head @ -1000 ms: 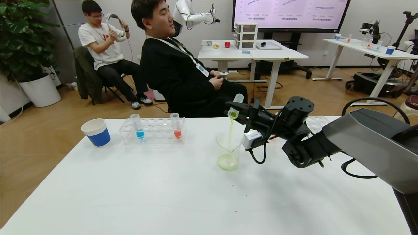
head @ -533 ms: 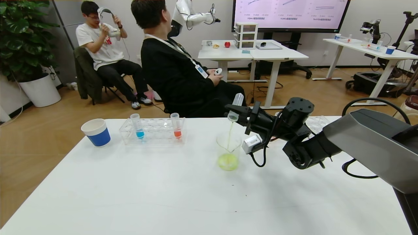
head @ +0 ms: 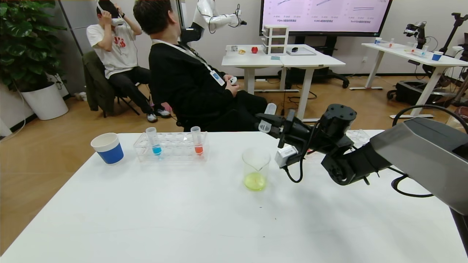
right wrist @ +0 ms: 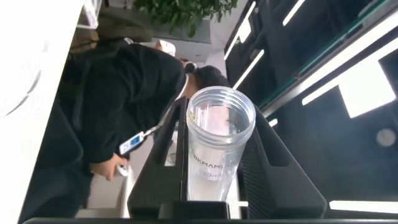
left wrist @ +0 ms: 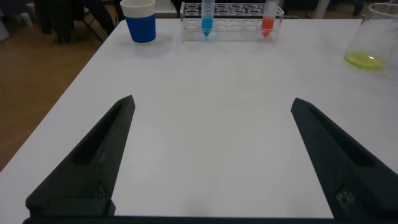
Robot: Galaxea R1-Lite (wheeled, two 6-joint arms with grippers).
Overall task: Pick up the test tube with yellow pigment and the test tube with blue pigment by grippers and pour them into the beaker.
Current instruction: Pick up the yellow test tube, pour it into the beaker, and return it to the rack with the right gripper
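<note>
My right gripper (head: pixel 268 119) is shut on the yellow-pigment test tube (head: pixel 267 117), now empty and tipped mouth-down, up and to the right of the beaker (head: pixel 255 168). The beaker stands mid-table with yellow-green liquid in its bottom. In the right wrist view the clear tube (right wrist: pixel 217 146) sits between my fingers, mouth toward the camera. The blue-pigment test tube (head: pixel 153 141) stands in the clear rack (head: pixel 172 147) at the back left; it also shows in the left wrist view (left wrist: pixel 207 17). My left gripper (left wrist: pixel 212 127) is open and empty, low over the near table.
An orange-red tube (head: pixel 197 140) stands in the same rack. A blue-and-white paper cup (head: pixel 108 147) sits left of the rack. Another clear rack (head: pixel 356 137) lies behind my right arm. Two seated people are beyond the table's far edge.
The yellow-green stream into the beaker has stopped. My right gripper has drawn the emptied tube up and to the right, away from the beaker's mouth. The liquid in the beaker rose.
</note>
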